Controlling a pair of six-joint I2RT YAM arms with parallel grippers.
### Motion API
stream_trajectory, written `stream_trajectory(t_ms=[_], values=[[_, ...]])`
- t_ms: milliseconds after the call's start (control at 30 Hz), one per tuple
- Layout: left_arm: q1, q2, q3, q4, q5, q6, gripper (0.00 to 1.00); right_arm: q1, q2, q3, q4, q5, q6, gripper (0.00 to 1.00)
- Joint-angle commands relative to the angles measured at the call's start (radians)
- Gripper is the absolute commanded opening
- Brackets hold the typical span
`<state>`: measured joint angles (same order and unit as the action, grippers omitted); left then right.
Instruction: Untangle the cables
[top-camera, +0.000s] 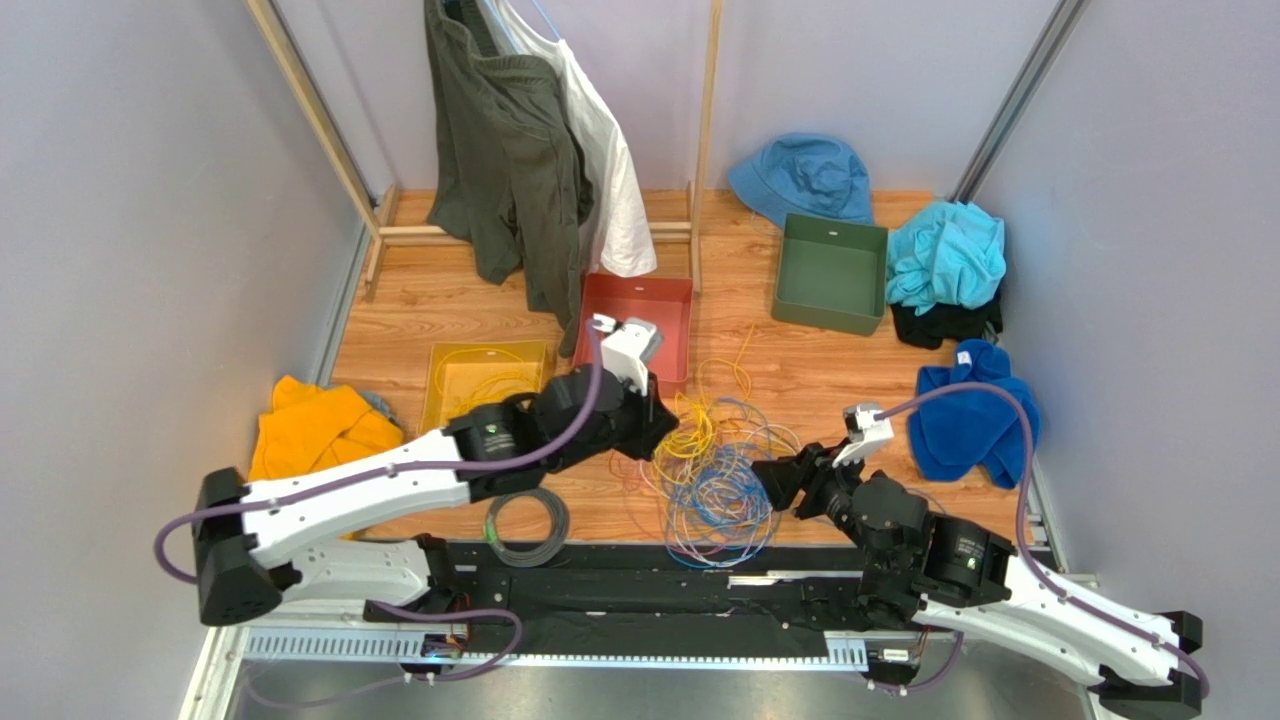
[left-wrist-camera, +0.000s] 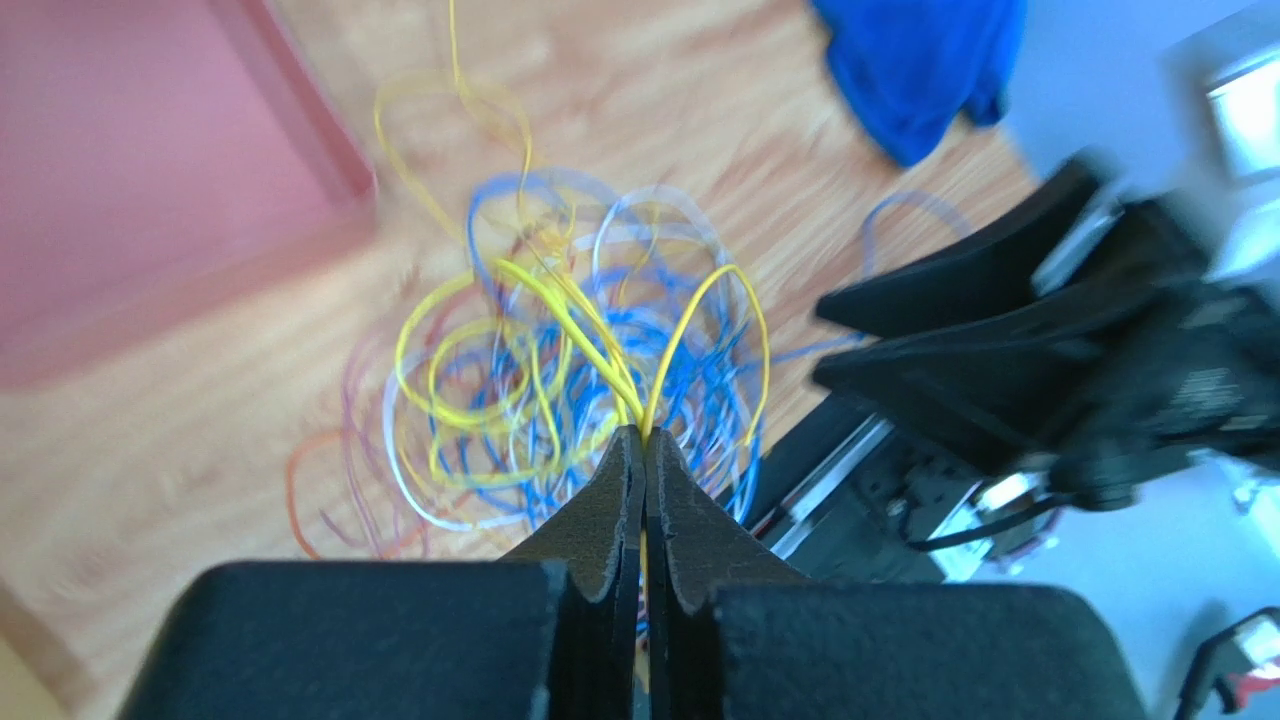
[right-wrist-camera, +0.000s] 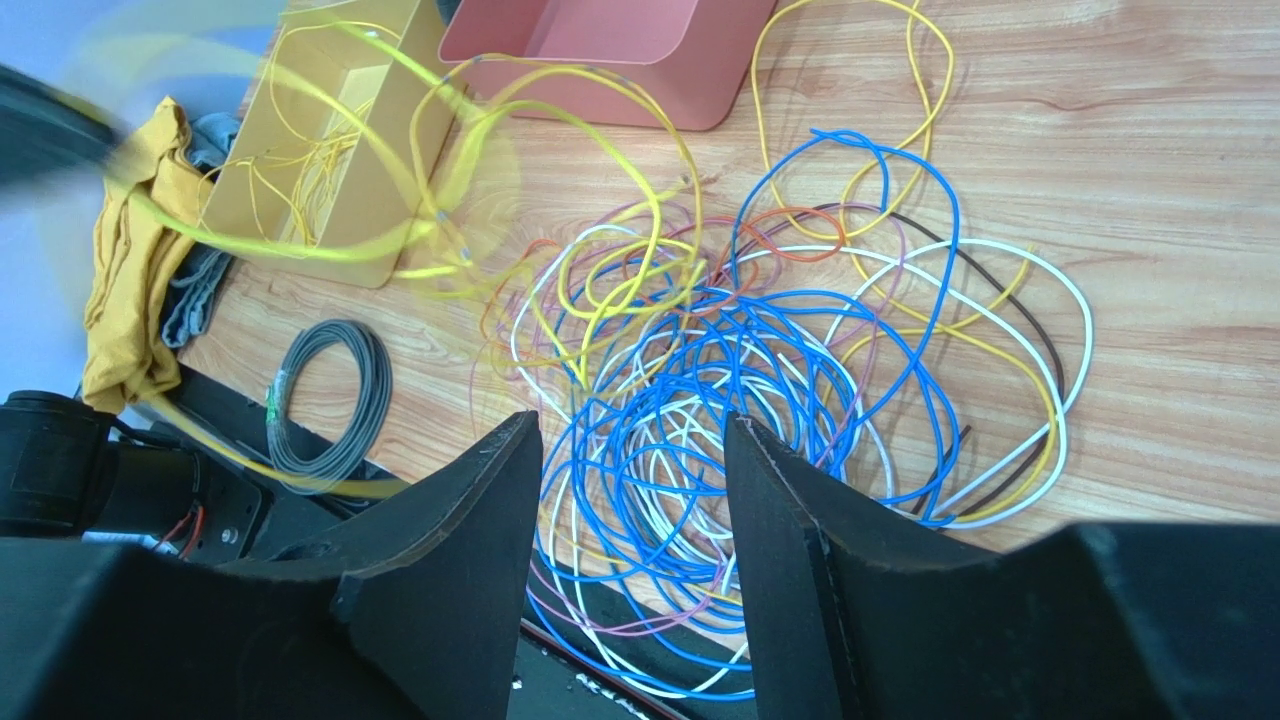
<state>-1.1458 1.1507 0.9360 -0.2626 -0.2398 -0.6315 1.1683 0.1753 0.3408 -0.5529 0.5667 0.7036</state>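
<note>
A tangle of blue, yellow, white and purple cables lies on the wooden table between the arms; it also shows in the right wrist view and the left wrist view. My left gripper is shut on a yellow cable and holds it above the pile's left side. My right gripper is open and empty, just above the pile's right side.
A yellow tray holding yellow cable and a red tray stand behind the left arm. A grey cable coil lies at the near edge. A green bin, blue clothes and an orange cloth lie around.
</note>
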Motion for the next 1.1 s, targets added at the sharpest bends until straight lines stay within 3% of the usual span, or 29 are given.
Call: stream_trajectory(t_ms=[0,333,500,600,767,933,1067], values=[[-0.005,-0.091,0.200,-0.206,-0.039,0.134,0.00,0.002,0.016,0.015,0.077,-0.008,0.002,0.52],[-0.005,0.000,0.807,-0.512,-0.115,0.309,0.00,0.001,0.044,0.070,0.084,-0.033,-0.013,0.53],[-0.005,0.104,1.000,-0.631,-0.086,0.339,0.00,0.002,0.039,0.076,0.099,-0.031,-0.010,0.54],[-0.005,0.109,0.925,-0.595,-0.073,0.319,0.00,0.002,0.012,0.066,0.163,-0.031,0.000,0.54],[-0.002,0.050,0.600,-0.399,-0.081,0.276,0.00,0.002,-0.109,0.014,0.352,-0.099,-0.078,0.55],[0.004,0.073,0.396,-0.265,-0.056,0.210,0.00,0.002,-0.105,0.049,0.256,-0.079,-0.102,0.55],[0.004,0.116,0.319,-0.204,-0.033,0.168,0.02,0.002,-0.091,0.064,0.157,-0.057,-0.081,0.54]])
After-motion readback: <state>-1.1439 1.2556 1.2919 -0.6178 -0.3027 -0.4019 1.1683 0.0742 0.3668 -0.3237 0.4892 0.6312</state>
